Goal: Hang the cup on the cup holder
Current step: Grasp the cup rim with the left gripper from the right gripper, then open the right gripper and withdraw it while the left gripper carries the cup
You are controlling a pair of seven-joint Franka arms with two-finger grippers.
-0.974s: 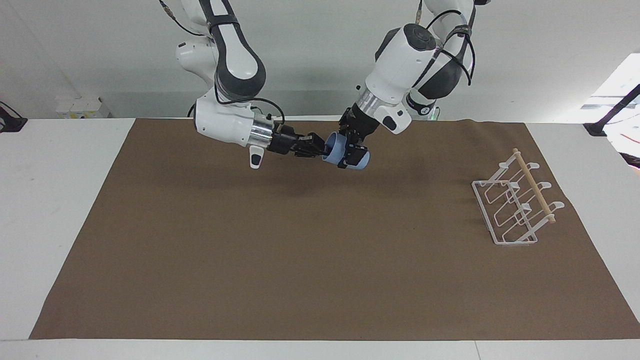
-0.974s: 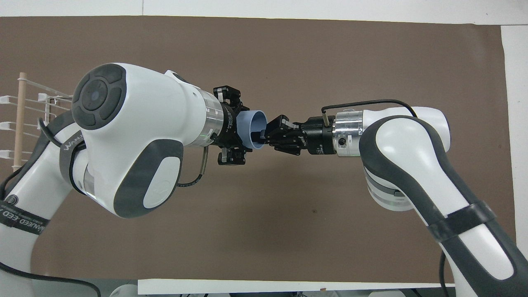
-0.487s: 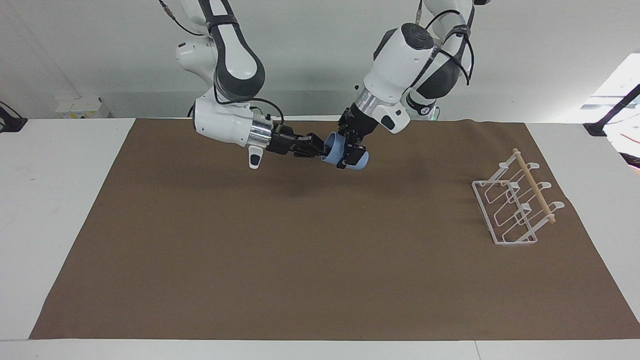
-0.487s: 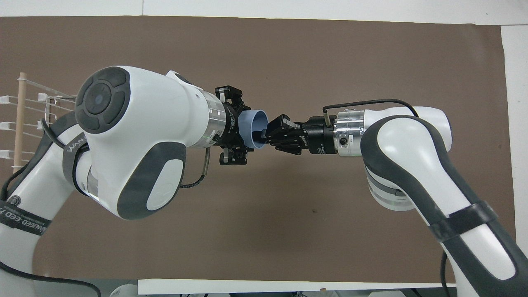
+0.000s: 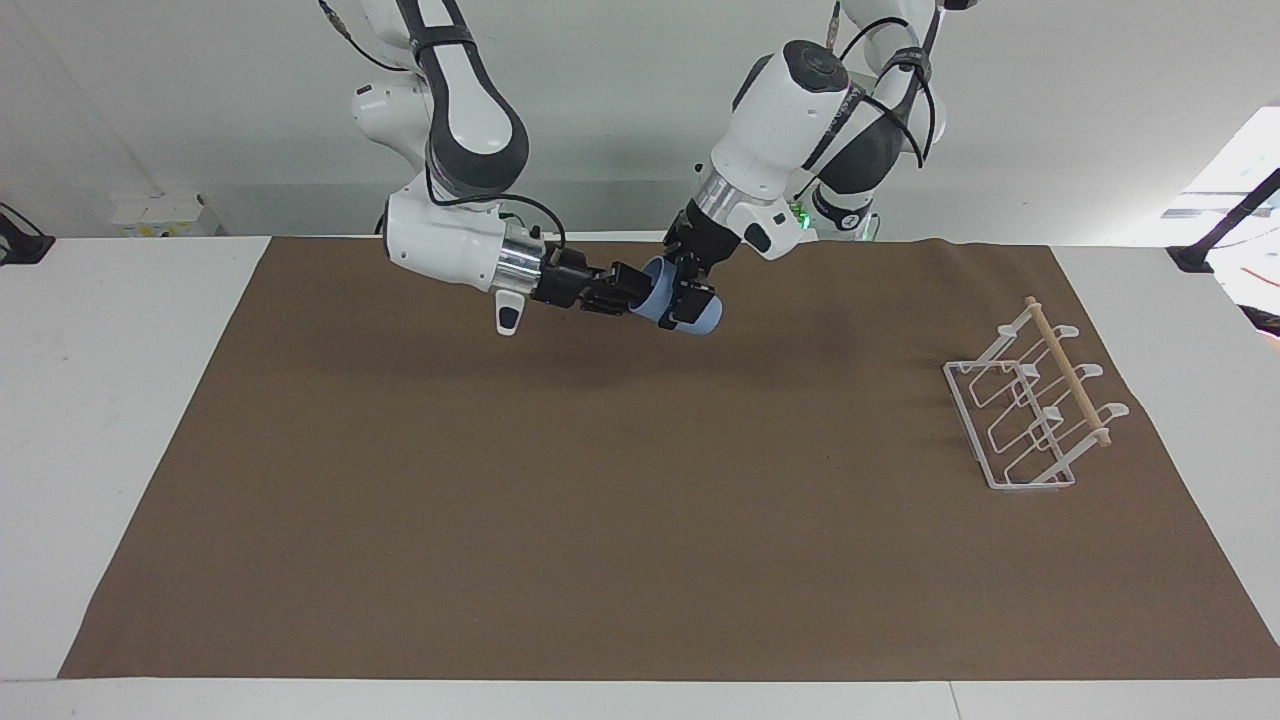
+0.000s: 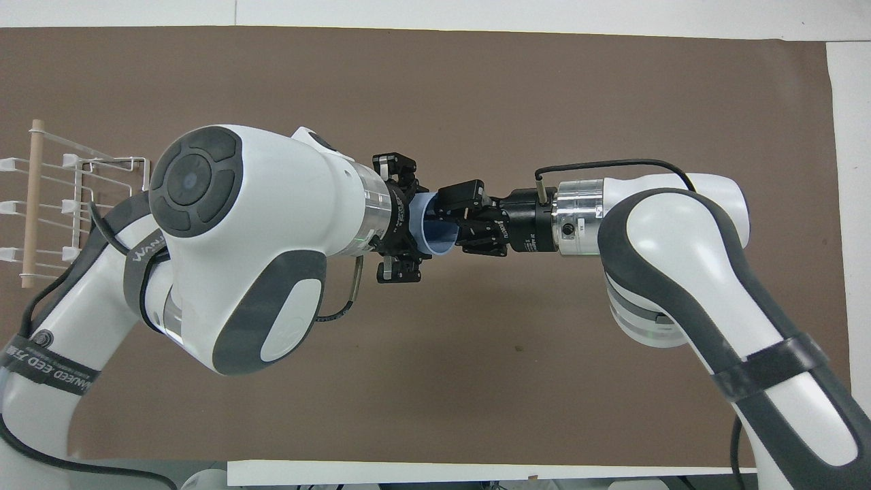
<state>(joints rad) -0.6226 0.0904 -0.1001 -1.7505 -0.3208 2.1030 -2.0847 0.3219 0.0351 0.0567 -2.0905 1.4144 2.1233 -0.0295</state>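
Note:
The light-blue cup (image 5: 706, 318) hangs on its side in the air over the part of the mat near the robots, between both grippers; it also shows in the overhead view (image 6: 435, 236). My left gripper (image 5: 686, 300) (image 6: 407, 219) is shut on the cup's body. My right gripper (image 5: 634, 286) (image 6: 454, 219) is at the cup's mouth and reaches into it. The white wire cup holder (image 5: 1030, 412) with its wooden dowel (image 5: 1068, 372) stands at the left arm's end of the table, apart from both grippers; the overhead view (image 6: 75, 204) shows it too.
A brown mat (image 5: 600, 500) covers most of the white table (image 5: 120, 420). Black clamps sit at the table's corners near the robots (image 5: 20, 246) (image 5: 1195, 258). The arms' elbows stand high over the mat's near part.
My left gripper has carried the cup a little toward the right arm, so the cup's mouth sits farther over my right gripper. The right arm has hardly moved.

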